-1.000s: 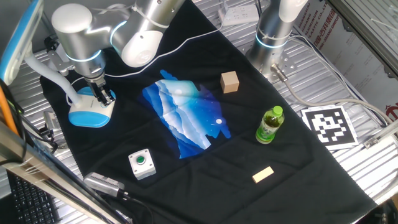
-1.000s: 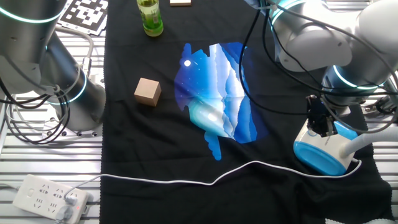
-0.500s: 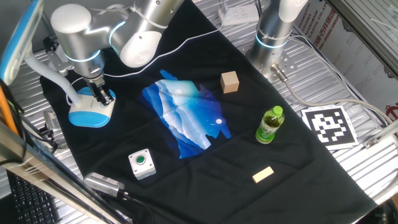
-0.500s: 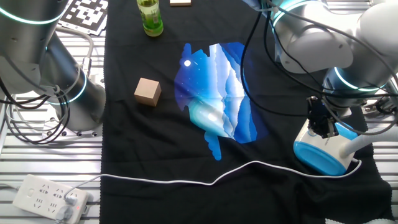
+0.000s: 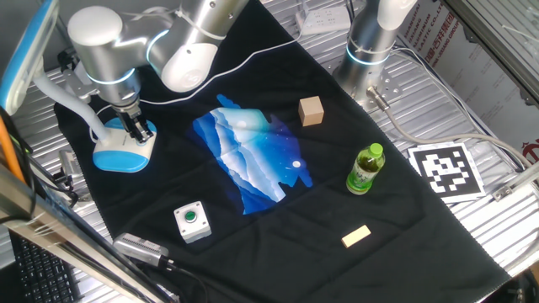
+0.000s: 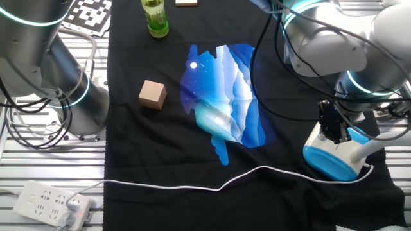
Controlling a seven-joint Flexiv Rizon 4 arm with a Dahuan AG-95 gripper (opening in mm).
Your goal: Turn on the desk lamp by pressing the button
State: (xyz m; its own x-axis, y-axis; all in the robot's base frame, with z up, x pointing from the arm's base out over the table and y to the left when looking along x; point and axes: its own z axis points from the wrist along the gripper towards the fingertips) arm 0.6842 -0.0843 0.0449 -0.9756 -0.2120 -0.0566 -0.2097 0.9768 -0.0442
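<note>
The desk lamp's light-blue and white base (image 5: 120, 151) stands at the left of the black cloth, its thick white neck (image 5: 66, 99) bending up to the left. In the other fixed view the base (image 6: 332, 159) sits at the lower right. My gripper (image 5: 136, 130) points straight down onto the base's white top face; it also shows in the other fixed view (image 6: 334, 133). The fingertips rest on or just above that face. The tiny pale button is hidden under the fingers. The lamp head is not lit in view.
A green push-button in a white box (image 5: 191, 220), a blue patterned cloth (image 5: 253, 156), a wooden cube (image 5: 311, 110), a green bottle (image 5: 365, 167) and a pale block (image 5: 356, 236) lie on the black cloth. A white cable (image 6: 192, 186) and power strip (image 6: 48, 204) lie near the edge.
The gripper has shifted very slightly over the lamp base; nothing else has moved.
</note>
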